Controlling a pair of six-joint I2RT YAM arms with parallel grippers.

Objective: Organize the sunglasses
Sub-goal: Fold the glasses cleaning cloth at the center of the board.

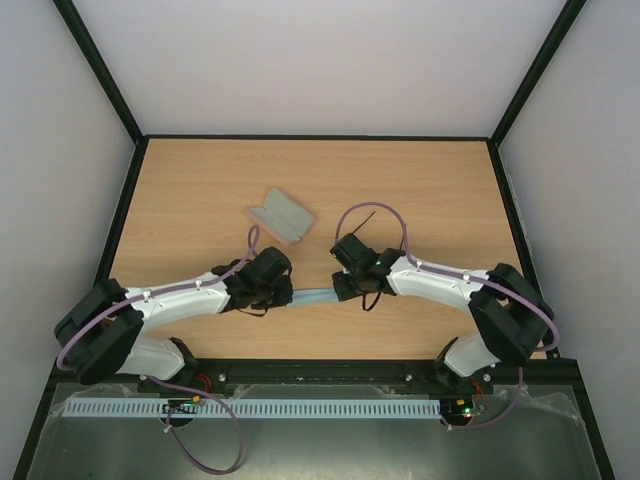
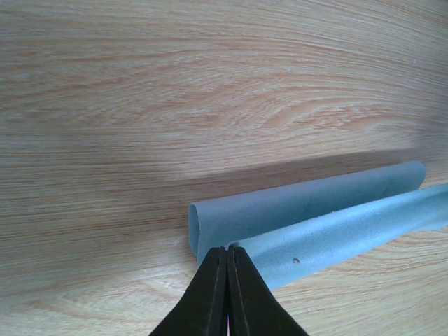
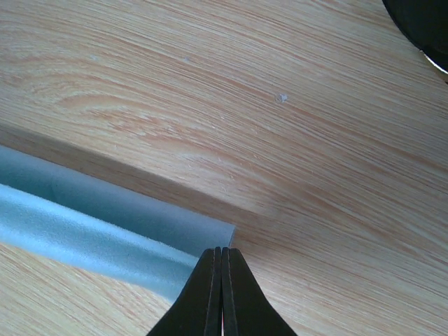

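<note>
The light blue cloth (image 1: 312, 298) lies folded over into a long strip on the table between my two grippers. My left gripper (image 1: 285, 295) is shut on the cloth's left end; in the left wrist view the shut gripper (image 2: 229, 248) pinches the upper layer of the cloth (image 2: 315, 217). My right gripper (image 1: 340, 290) is shut on the right end; in the right wrist view the shut gripper (image 3: 222, 250) sits at the corner of the cloth (image 3: 105, 224). The sunglasses are not clearly in view; only a thin dark line (image 1: 366, 218) shows behind the right wrist, and a dark lens at the top right corner of the right wrist view.
The oblong case (image 1: 281, 215) lies open on the wooden table (image 1: 200, 190), behind the grippers, left of centre. Black frame rails edge the table on all sides. Purple cables loop over both wrists.
</note>
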